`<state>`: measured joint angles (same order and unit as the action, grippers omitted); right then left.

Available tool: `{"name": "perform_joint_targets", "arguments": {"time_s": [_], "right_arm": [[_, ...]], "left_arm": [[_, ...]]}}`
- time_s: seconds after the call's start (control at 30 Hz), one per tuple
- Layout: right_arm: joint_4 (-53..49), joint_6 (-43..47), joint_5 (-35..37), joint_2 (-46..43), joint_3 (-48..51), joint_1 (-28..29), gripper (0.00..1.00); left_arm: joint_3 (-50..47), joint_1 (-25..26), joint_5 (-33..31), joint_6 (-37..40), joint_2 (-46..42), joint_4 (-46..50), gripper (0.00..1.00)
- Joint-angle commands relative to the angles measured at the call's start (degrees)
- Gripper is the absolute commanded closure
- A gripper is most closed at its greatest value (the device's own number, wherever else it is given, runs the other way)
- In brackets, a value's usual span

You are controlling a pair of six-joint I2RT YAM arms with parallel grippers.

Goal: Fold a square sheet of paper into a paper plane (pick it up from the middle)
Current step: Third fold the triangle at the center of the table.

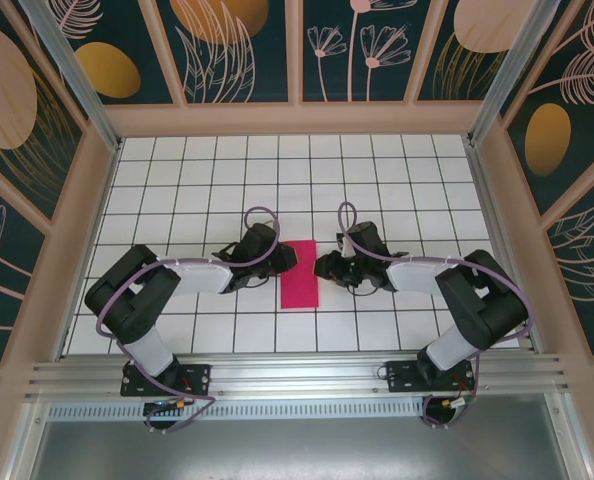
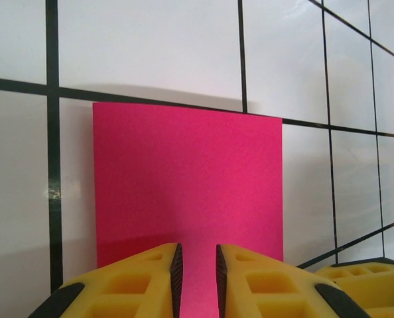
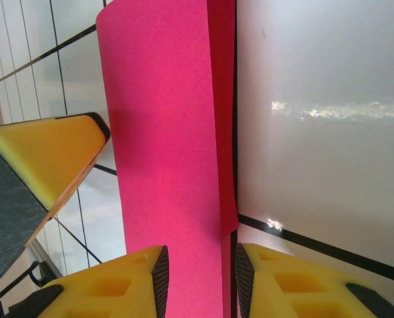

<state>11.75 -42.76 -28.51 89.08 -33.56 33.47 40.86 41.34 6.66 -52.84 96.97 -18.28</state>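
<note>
- Aluminium rail [image 1: 297, 375] runs along the bottom edge of the top view. Both arm bases are bolted to it, with the elbows swung out to lower left and lower right.
- Both forearms angle in to frame centre on the white tiled table [image 1: 397, 170].
- left gripper [image 1: 285, 262] [image 2: 196, 248]: jaws a narrow slit apart. In its wrist view they sit at bottom centre over the near edge of the paper, and pink shows through the slit. Can't tell if the pads touch it.
- right gripper [image 1: 322, 266] [image 3: 201, 250]: jaws part-open, a wider gap than the left's. They straddle the paper's long edge, and the pink face runs through the gap. No clamp visible.
- square sheet of paper [image 1: 299, 275] [image 2: 187, 179] [image 3: 164, 119]: magenta, now a narrow upright rectangle at centre of the top view, between the two grippers. The right wrist view shows a darker layer along its right edge.
- Patterned wall panels [image 1: 242, 50] cross the top of the frame.
</note>
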Motion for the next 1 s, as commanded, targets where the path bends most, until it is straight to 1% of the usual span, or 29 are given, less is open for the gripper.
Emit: {"name": "perform_joint_targets", "arguments": {"time_s": [0.0, 0.17, 0.53, 0.67, 0.97], "right_arm": [[1.5, -0.7, -0.8, 0.8, -0.3, 0.4, 0.64], [2.0, -1.0, -1.1, 1.7, -0.5, 0.4, 0.64], [4.2, -1.4, -3.2, 3.4, -0.6, 0.8, 0.64], [5.5, -2.2, -2.7, 2.9, 0.1, 0.8, 0.64], [3.1, -1.9, -1.9, 4.1, -0.9, 1.0, 0.63]], "left_arm": [[-0.4, -0.4, -0.1, -0.1, 0.9, -0.8, 0.77], [-0.7, -0.4, -1.1, 0.3, 0.8, 0.5, 0.78], [-2.3, -0.4, -0.2, -0.5, 3.3, -1.1, 0.78], [-2.4, -0.4, -0.5, -0.3, 3.1, -0.8, 0.78], [-2.6, -0.4, -0.4, -0.3, 2.4, -1.0, 0.77]]}}
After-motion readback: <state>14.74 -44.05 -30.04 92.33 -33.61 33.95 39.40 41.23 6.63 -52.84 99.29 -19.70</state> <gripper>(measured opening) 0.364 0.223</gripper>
